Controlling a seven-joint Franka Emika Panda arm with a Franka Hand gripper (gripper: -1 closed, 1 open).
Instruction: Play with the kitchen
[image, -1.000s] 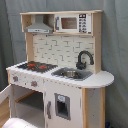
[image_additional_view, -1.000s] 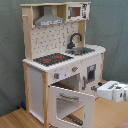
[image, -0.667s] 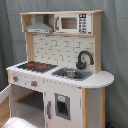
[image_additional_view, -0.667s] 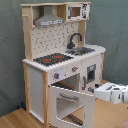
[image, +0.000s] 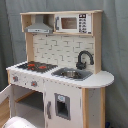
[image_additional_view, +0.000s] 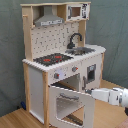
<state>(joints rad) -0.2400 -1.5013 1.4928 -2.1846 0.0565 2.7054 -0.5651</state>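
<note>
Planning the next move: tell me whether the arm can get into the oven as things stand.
Probably yes. In the second exterior view the oven door hangs open, and the arm sits level with the opening, right beside the door's edge. Nothing visible blocks the way in.

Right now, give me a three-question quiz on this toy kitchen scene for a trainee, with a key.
1. True or false: the oven door of the kitchen hangs open in the second exterior view.
2. What sits directly above the hob?
A. the microwave
B. the grey hood
C. the faucet
3. Fill in: in the second exterior view, the robot arm reaches in from the second exterior view's ____ edge.

Key:
1. True.
2. B. The microwave is over the sink, where the black faucet stands.
3. Right.
</note>
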